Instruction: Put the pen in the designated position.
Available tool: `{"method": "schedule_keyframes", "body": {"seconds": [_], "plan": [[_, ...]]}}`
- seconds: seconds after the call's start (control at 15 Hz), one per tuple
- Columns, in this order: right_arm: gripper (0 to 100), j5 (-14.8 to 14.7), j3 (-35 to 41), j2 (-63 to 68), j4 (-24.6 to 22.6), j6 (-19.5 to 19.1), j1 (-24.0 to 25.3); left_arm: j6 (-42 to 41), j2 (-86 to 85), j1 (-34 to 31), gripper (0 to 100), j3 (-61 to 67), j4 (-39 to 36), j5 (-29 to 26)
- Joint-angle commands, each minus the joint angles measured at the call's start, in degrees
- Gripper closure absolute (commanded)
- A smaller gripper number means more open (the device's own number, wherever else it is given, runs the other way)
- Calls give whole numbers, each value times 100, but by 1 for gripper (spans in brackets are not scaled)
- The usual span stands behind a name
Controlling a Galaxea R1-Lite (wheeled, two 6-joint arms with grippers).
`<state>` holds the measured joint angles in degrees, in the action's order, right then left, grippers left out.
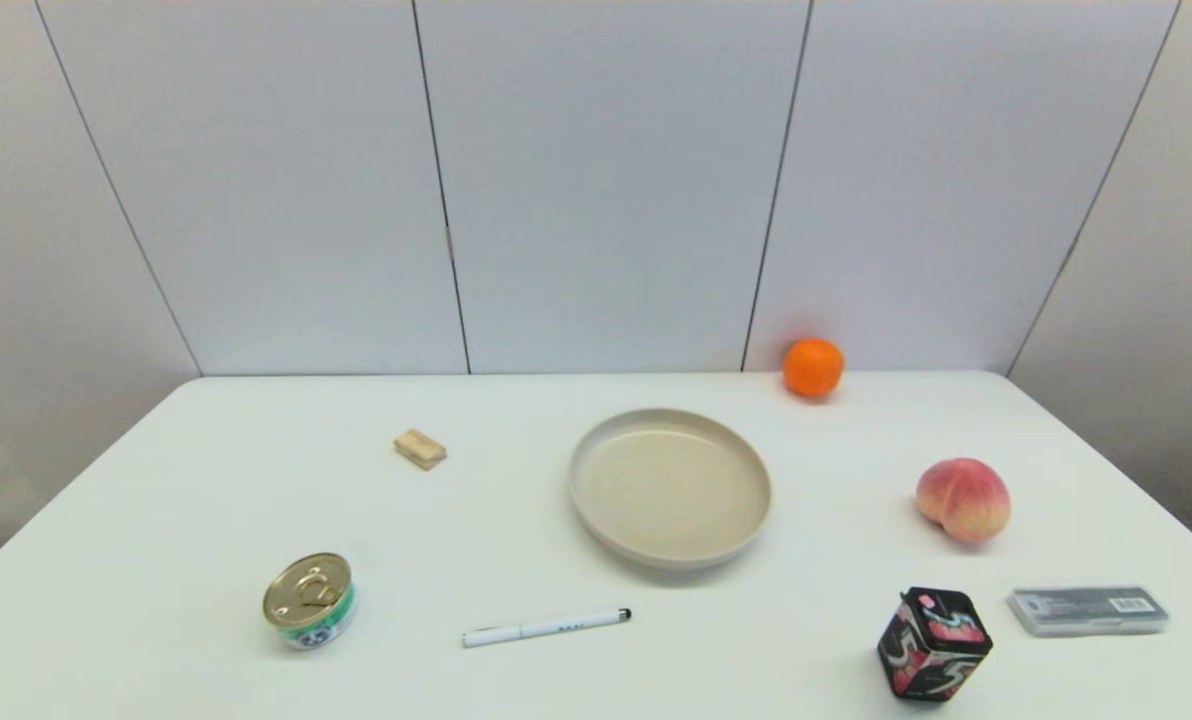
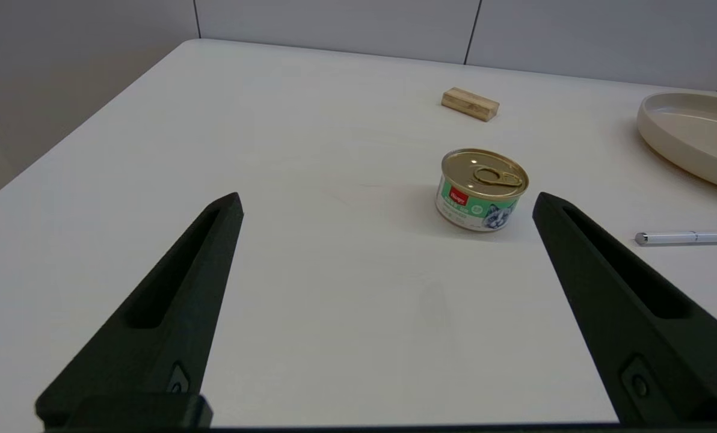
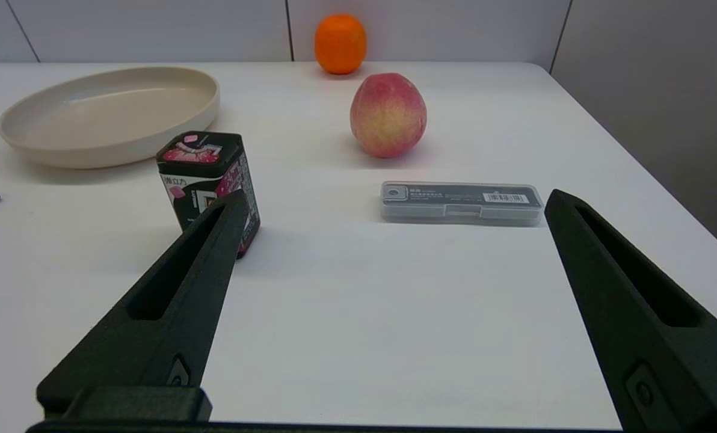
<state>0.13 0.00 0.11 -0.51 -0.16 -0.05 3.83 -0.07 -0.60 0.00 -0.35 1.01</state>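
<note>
Lying flat on the white table (image 1: 156, 480), the pen (image 1: 546, 628) sits near the front edge, between can (image 1: 309, 601) and plate (image 1: 670, 488), black tip rightward. Left claw (image 2: 387, 204) hangs spread apart near the can. Right claw (image 3: 394, 201) hangs spread apart over bare table, gripping nothing.

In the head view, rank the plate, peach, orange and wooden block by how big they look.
1. Plate, clearly largest.
2. Peach.
3. Orange; it sits farther back, so its true size against the peach is unsure.
4. Wooden block, smallest.
</note>
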Motion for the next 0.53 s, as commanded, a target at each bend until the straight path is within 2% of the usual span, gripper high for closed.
{"method": "schedule_keyframes", "body": {"seconds": [0.07, 0.33, 0.53], "plan": [[0, -5, -18, 385, 25, -2, 5, 4, -1, -2, 0, 0, 0, 4], [0, 189, -940, 1492, -63, -204, 233, 4, -1, -2, 0, 0, 0, 4], [0, 558, -1652, 2230, 25, -406, 1200, 4, -1, -2, 0, 0, 0, 4]]}}
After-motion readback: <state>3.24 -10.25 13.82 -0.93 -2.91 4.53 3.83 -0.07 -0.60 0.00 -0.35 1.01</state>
